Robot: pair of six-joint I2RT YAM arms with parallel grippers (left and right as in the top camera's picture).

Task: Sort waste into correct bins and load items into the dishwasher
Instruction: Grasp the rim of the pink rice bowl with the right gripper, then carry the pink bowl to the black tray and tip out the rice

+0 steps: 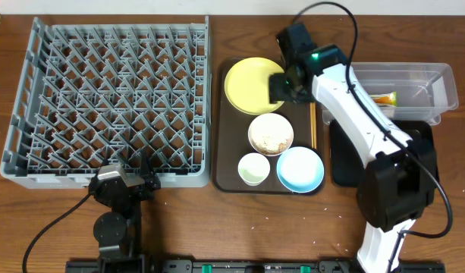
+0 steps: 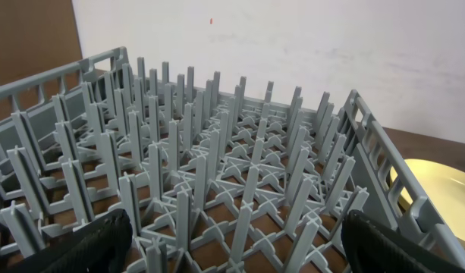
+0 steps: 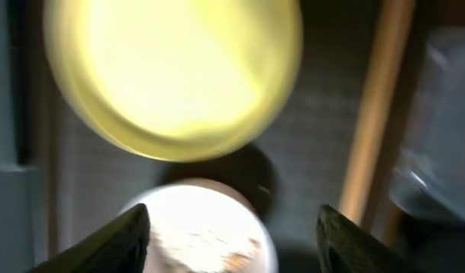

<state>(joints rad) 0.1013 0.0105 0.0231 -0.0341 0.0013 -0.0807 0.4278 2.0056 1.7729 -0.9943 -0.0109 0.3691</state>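
Observation:
The grey dishwasher rack (image 1: 111, 98) fills the left of the table, and its pegs (image 2: 217, 152) fill the left wrist view. My left gripper (image 1: 126, 182) (image 2: 232, 246) hangs open at the rack's front edge, holding nothing. On the brown tray lie a yellow plate (image 1: 251, 83) (image 3: 171, 68), a white bowl (image 1: 271, 133) (image 3: 202, 227) with crumbs, a pale green cup (image 1: 253, 168), a light blue bowl (image 1: 300, 168) and chopsticks (image 1: 313, 125) (image 3: 376, 114). My right gripper (image 1: 280, 85) (image 3: 228, 243) hovers open over the plate's right edge, above the tray. The wrapper (image 1: 384, 97) lies in the clear bin (image 1: 437, 80).
The brown tray (image 1: 228, 174) sits just right of the rack. A black tray (image 1: 342, 163) lies below the clear bin, partly hidden by my right arm (image 1: 361, 114). The right wrist view is blurred.

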